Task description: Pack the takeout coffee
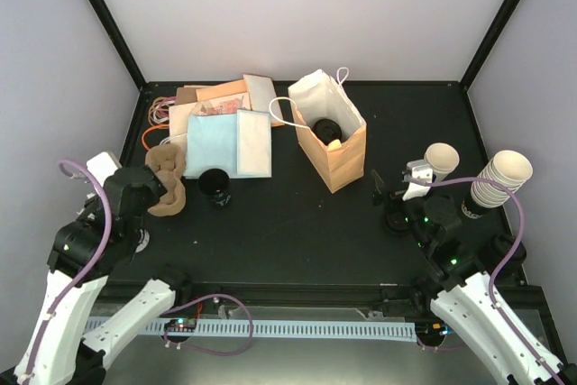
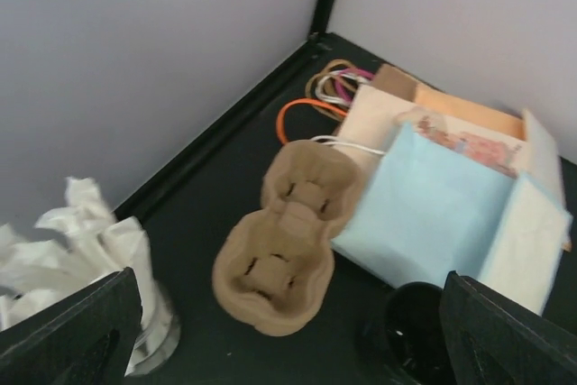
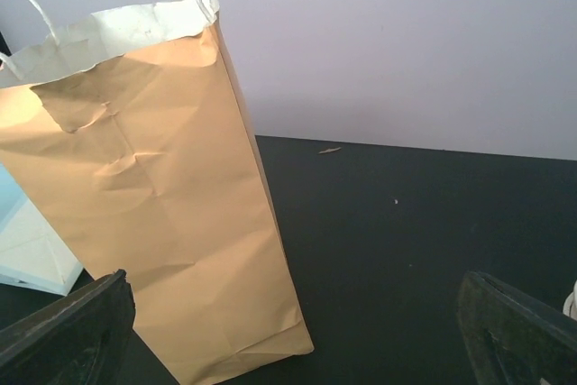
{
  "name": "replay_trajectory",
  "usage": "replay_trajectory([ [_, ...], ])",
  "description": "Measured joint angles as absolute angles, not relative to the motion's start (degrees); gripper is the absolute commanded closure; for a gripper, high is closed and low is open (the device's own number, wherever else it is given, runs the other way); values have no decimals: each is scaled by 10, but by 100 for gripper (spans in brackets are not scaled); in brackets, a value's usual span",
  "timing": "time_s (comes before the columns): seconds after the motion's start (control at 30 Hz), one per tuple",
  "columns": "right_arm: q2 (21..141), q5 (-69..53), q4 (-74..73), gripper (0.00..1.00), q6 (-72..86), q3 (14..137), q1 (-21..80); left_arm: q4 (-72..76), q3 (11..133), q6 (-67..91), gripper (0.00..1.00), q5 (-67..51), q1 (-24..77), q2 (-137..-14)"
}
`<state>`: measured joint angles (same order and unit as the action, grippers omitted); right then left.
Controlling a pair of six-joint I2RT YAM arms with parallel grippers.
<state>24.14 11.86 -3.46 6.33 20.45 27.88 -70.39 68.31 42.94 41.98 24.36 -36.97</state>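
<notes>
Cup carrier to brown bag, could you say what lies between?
Top view: a black cup and the flat bags' near edge, between cup carrier and brown bag.

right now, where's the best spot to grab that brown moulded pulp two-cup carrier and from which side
Probably the narrow waist of the brown moulded pulp two-cup carrier, coming straight down from above with the grip across its short width. It lies flat on the black table, both wells facing up, and the pinched middle is its slimmest part; the rounded ends look wider.
</notes>
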Motion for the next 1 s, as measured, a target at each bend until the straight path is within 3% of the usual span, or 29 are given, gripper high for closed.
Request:
replay_trajectory([
  [0.23,242,103,-35,0,75,204,279,-814,695,531,10,441,233,-408],
  [1.0,239,74,-34,0,81,204,279,-785,560,576,54,415,93,-393],
])
